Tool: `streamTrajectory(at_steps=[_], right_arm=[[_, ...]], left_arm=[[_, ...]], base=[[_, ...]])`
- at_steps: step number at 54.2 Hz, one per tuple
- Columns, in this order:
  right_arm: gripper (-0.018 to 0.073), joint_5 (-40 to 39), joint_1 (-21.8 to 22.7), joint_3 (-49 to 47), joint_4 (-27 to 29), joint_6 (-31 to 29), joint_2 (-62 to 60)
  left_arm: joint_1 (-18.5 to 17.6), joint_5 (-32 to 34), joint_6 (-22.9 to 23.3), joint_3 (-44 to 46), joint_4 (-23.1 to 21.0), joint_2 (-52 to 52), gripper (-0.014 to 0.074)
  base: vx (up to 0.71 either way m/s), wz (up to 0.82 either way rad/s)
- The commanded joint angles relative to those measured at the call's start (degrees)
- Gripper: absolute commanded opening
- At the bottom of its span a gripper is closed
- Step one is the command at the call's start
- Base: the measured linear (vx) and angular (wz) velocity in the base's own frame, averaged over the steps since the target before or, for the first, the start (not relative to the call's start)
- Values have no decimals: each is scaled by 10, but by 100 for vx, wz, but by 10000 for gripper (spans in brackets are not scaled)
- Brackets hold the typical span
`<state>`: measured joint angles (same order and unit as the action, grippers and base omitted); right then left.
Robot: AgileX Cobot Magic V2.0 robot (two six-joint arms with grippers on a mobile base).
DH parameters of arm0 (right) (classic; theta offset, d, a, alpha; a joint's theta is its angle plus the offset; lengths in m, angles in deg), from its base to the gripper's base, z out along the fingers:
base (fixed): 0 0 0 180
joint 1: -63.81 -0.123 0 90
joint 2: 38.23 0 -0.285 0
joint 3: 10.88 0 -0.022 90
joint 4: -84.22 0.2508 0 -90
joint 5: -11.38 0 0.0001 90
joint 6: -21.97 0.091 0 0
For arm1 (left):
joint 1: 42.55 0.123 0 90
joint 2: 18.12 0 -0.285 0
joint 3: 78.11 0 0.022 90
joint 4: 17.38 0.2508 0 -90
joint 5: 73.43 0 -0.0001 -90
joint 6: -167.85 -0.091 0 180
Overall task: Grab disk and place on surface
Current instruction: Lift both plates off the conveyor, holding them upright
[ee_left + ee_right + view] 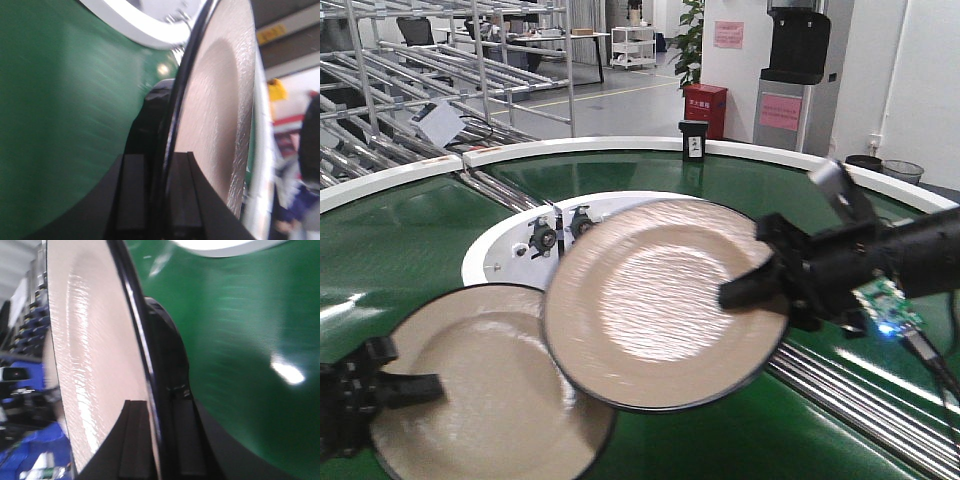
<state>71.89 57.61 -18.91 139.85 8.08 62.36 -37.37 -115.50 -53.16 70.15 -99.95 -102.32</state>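
While two plates are held over the green belt [390,240], the lower plate [470,410] is gripped at its rim by the left gripper [425,388], fingers closed on it. The upper plate [660,300], overlapping it, is clamped likewise by the right gripper [735,293]. If paths cross, rims could be knocked and a plate dropped.

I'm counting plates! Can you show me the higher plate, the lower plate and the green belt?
higher plate [660,300], front view, its pale middle.
lower plate [470,395], front view, its pale middle.
green belt [400,240], front view, bare stretch at the left.
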Motion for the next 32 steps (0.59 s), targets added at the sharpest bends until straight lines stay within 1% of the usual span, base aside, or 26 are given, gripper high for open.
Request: streamTrajectory(at_steps=[1, 5, 7, 13, 16, 19, 32], right_arm=[[-8, -48, -20, -32, 70, 29, -30], [-8, -60, -25, -34, 78, 47, -30], [-8, -72, -25, -34, 78, 50, -30], [-7, -82, -23, -34, 76, 46, -30], [-6, -82, -23, -34, 76, 42, -30], [-6, -83, -23, -34, 76, 42, -30], [-6, -83, -23, -34, 76, 42, -30]], left_arm=[[-49, 7, 52, 18, -77, 19, -1], [-84, 40, 94, 18, -76, 19, -1], [-103, 59, 108, 18, -76, 19, -1], [-148, 93, 111, 18, -76, 19, -1], [-162, 100, 107, 18, -76, 19, -1], [-169, 105, 104, 18, -77, 19, 0], [-167, 106, 103, 18, -75, 19, 1]], base=[[0, 0], [0, 0], [0, 0], [0, 0], [0, 0], [0, 0], [0, 0]])
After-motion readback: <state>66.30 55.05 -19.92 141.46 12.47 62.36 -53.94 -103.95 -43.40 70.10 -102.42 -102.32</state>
